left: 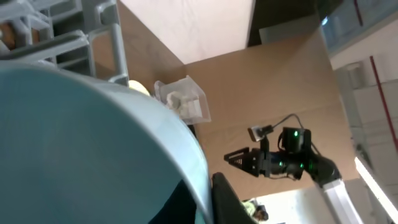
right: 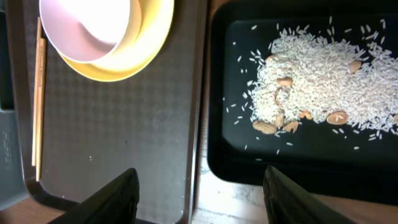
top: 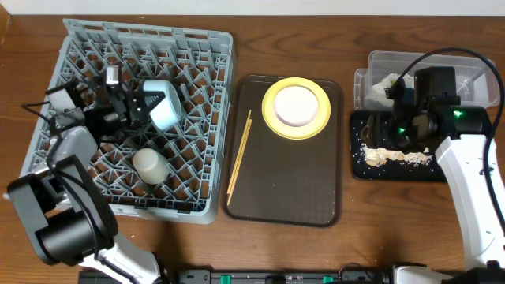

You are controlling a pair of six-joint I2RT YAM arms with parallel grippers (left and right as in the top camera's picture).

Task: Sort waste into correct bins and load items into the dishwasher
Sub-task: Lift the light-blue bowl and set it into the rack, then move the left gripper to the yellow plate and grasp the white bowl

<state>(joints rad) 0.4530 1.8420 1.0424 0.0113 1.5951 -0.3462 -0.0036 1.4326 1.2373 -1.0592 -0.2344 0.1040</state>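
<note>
My left gripper (top: 146, 103) is shut on the rim of the light blue bowl (top: 164, 105), which rests tilted in the grey dishwasher rack (top: 150, 30). That bowl (left: 74, 143) fills the left wrist view, its rim between my fingers (left: 231, 200). A white cup (top: 150, 166) lies in the rack nearby. The cream-white bowl (top: 297, 105) sits on the yellow plate (top: 272, 118), with chopsticks (top: 239, 158) to its left. My right gripper (right: 205, 199) hangs open and holds nothing, over the gap beside the black tray (right: 236, 155) of rice scraps (right: 317, 81). The wrapper (top: 387, 85) lies in the clear tub (top: 473, 71).
The brown serving tray (top: 292, 189) lies between the rack and the black tray, carrying the plate and chopsticks. The clear tub stands right behind the black tray at the table's far right. Bare wood runs along the front edge.
</note>
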